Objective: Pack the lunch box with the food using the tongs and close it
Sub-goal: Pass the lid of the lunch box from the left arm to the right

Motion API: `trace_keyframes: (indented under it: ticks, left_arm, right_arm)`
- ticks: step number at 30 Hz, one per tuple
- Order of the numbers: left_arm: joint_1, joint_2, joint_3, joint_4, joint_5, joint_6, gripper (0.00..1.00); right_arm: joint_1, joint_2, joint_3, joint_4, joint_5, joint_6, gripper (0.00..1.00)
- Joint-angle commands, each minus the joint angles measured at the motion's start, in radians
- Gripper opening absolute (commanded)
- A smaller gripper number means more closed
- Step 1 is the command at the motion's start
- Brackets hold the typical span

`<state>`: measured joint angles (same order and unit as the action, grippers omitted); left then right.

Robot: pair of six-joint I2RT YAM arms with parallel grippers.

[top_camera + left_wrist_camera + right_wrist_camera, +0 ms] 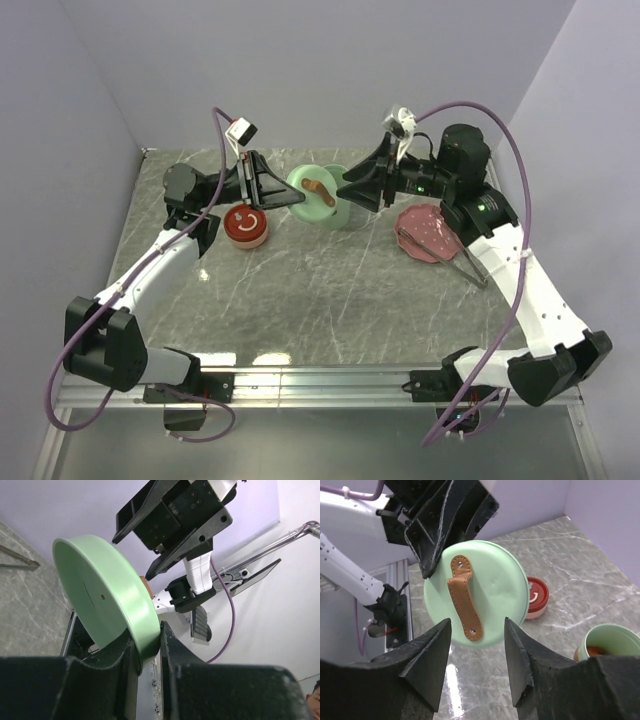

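Your left hand [149, 647] clenched on lid [477, 592] rim; lid on edge in air, over far-middle of desk [300, 300]. Your right hand [477, 655] spread, empty, facing brown strap [462, 597]. Lid likely light, stiff, slick plastic: take strap or opposite rim. Lunch box [615, 635] stands beneath.

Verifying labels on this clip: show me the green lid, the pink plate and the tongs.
green lid [495, 587]: right wrist view, top face beside the brown strap.
pink plate [420, 218]: top view, bare far part.
tongs [468, 268]: top view, arms just past the plate's edge.
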<state>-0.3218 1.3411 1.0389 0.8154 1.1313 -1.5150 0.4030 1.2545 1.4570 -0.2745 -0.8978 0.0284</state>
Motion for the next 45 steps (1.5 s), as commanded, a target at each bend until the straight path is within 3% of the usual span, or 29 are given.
trace_keyframes:
  ticks: [1, 11, 25, 28, 31, 32, 34, 35, 36, 37, 38, 41, 43, 44, 45]
  left_arm:
    - [0.006, 0.004, 0.055, 0.113, -0.008, -0.083, 0.0]
    - [0.016, 0.016, 0.064, 0.119, -0.024, -0.119, 0.0]
    - [0.029, 0.012, 0.055, 0.186, -0.025, -0.169, 0.0]
    - [0.029, 0.007, 0.056, 0.185, -0.028, -0.171, 0.0]
    - [0.029, 0.007, 0.056, 0.183, -0.03, -0.171, 0.0]
    - [0.029, 0.007, 0.053, 0.18, -0.031, -0.171, 0.0]
    - [0.03, 0.006, 0.053, 0.163, -0.031, -0.159, 0.0]
    - [0.032, 0.007, 0.053, 0.156, -0.033, -0.154, 0.0]
    - [0.033, 0.004, 0.053, 0.142, -0.033, -0.136, 0.0]
    - [0.038, 0.003, 0.052, 0.11, -0.034, -0.122, 0.04]
    - [0.046, 0.003, 0.053, 0.085, -0.033, -0.104, 0.17]
    - [0.069, 0.004, 0.05, 0.007, -0.033, -0.044, 0.45]
    - [0.092, 0.007, 0.05, -0.024, -0.033, -0.007, 0.54]
    - [0.104, 0.006, 0.052, -0.069, -0.034, 0.01, 0.7]
    - [0.11, 0.004, 0.053, -0.109, -0.039, 0.056, 0.75]
  right_arm:
    - [0.031, 0.029, 0.071, 0.067, -0.027, -0.048, 0.54]
    - [0.131, 0.098, 0.164, 0.017, 0.016, -0.165, 0.53]
    - [0.175, 0.115, 0.094, 0.024, 0.095, -0.275, 0.53]
    - [0.181, 0.123, 0.097, 0.04, 0.105, -0.271, 0.46]
    - [0.189, 0.131, 0.114, 0.041, 0.111, -0.266, 0.29]
    - [0.191, 0.132, 0.123, 0.041, 0.118, -0.265, 0.19]
    - [0.191, 0.134, 0.129, 0.04, 0.123, -0.254, 0.1]
    - [0.189, 0.134, 0.131, 0.038, 0.128, -0.249, 0.0]
    - [0.191, 0.132, 0.131, 0.038, 0.138, -0.236, 0.0]
    - [0.189, 0.132, 0.129, 0.04, 0.145, -0.228, 0.0]
    - [0.188, 0.132, 0.129, 0.038, 0.157, -0.214, 0.0]
    - [0.175, 0.134, 0.129, 0.029, 0.209, -0.202, 0.0]
    - [0.158, 0.137, 0.135, 0.011, 0.241, -0.196, 0.0]
    - [0.154, 0.138, 0.146, 0.003, 0.249, -0.196, 0.0]
    - [0.152, 0.141, 0.155, -0.009, 0.26, -0.199, 0.0]
